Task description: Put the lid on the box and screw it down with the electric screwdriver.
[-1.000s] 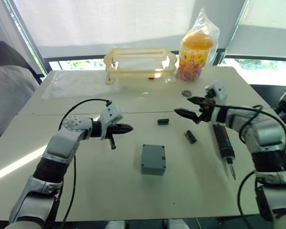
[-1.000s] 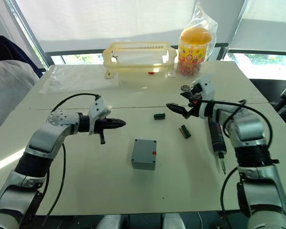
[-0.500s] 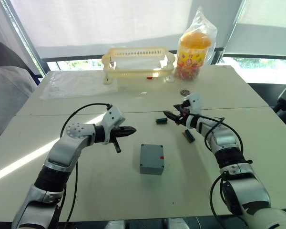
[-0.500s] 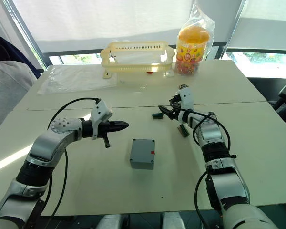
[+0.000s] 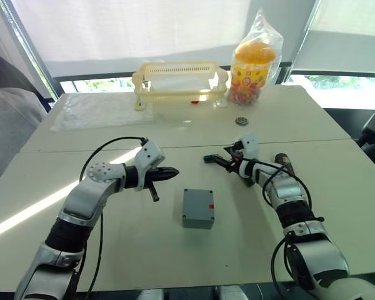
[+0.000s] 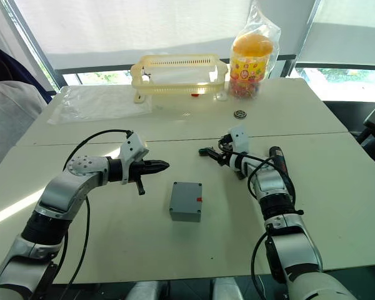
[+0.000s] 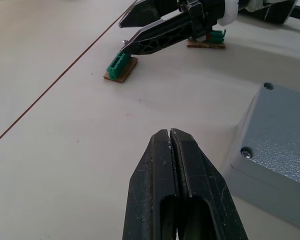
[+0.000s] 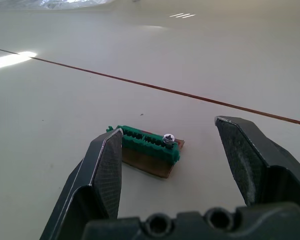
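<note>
1. Near the middle of the table [image 5: 112, 250]: the box [image 5: 198, 208], lid [image 5: 199, 201] on top.
2. Left of the box: left hand [image 5: 170, 170], pointing toward it.
3. Behind and right of the box: right hand [image 5: 214, 160], at a small connector block [image 8: 147, 141].
4. Right of that hand: electric screwdriver [image 6: 277, 160], lying flat.
5. Along the far edge: basket [image 5: 180, 80], jar [image 5: 255, 70] to its right.
6. Before the jar: a small disc [image 5: 242, 120].

Looks like an office or meeting room used as a test bench: plain white tables [image 5: 175, 134] pushed together, roller blinds [image 5: 131, 28] over big windows, dark office chair [image 5: 0, 69] at the side, snack jar [image 5: 255, 65] and yellow basket [image 5: 178, 81] on top.
</note>
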`<act>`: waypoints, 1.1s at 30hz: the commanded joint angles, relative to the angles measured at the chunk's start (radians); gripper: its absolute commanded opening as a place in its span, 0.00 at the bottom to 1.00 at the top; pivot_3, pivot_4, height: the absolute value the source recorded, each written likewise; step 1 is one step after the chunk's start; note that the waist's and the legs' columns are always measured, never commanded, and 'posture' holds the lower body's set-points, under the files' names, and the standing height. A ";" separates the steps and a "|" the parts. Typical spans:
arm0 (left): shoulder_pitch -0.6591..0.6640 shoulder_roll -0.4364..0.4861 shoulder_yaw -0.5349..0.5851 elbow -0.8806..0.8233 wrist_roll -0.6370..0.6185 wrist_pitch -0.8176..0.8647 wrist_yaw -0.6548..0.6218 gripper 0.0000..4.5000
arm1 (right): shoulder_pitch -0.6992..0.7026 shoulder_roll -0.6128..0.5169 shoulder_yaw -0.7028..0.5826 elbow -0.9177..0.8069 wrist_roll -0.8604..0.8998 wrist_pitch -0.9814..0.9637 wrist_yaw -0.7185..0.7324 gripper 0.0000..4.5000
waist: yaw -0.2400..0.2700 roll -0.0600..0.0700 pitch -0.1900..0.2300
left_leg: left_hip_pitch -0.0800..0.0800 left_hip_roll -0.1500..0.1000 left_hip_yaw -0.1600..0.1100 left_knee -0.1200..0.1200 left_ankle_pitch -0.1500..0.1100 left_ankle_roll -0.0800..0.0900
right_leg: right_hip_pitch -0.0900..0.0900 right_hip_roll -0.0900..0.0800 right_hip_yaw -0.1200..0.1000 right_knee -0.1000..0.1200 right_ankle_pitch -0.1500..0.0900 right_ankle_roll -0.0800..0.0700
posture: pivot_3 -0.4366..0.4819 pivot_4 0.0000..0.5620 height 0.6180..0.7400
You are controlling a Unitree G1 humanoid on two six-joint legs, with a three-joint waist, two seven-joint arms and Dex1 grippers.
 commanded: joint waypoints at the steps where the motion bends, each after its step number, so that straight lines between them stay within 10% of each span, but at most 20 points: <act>1: -0.012 0.005 -0.002 -0.019 -0.003 -0.019 -0.003 0.00 | -0.025 0.010 -0.017 0.000 -0.004 -0.021 -0.006 0.71 | 0.000 0.000 0.000 | 0.000 0.000 0.000 0.000 0.000 0.000 | 0.000 0.000 0.000 0.000 0.000 0.000 | 0.48 0.27 1.00; 5: -0.007 0.005 -0.008 -0.026 0.000 -0.019 0.000 0.00 | -0.029 0.017 -0.014 0.013 -0.007 -0.027 -0.007 0.59 | 0.000 0.000 0.000 | 0.000 0.000 0.000 0.000 0.000 0.000 | 0.000 0.000 0.000 0.000 0.000 0.000 | 0.48 0.27 1.00; 11: 0.001 0.010 -0.012 -0.024 0.003 -0.025 0.000 0.00 | -0.028 0.018 -0.017 0.014 -0.009 -0.027 -0.006 0.01 | 0.000 0.000 0.000 | 0.000 0.000 0.000 0.000 0.000 0.000 | 0.000 0.000 0.000 0.000 0.000 0.000 | 0.48 0.27 1.00; 33: -0.003 0.004 -0.029 -0.010 0.005 -0.042 -0.004 0.00 | 0.002 0.010 -0.088 -0.146 0.048 0.022 -0.028 0.01 | 0.000 0.000 0.000 | 0.000 0.000 0.000 0.000 0.000 0.000 | 0.000 0.000 0.000 0.000 0.000 0.000 | 0.48 0.27 1.00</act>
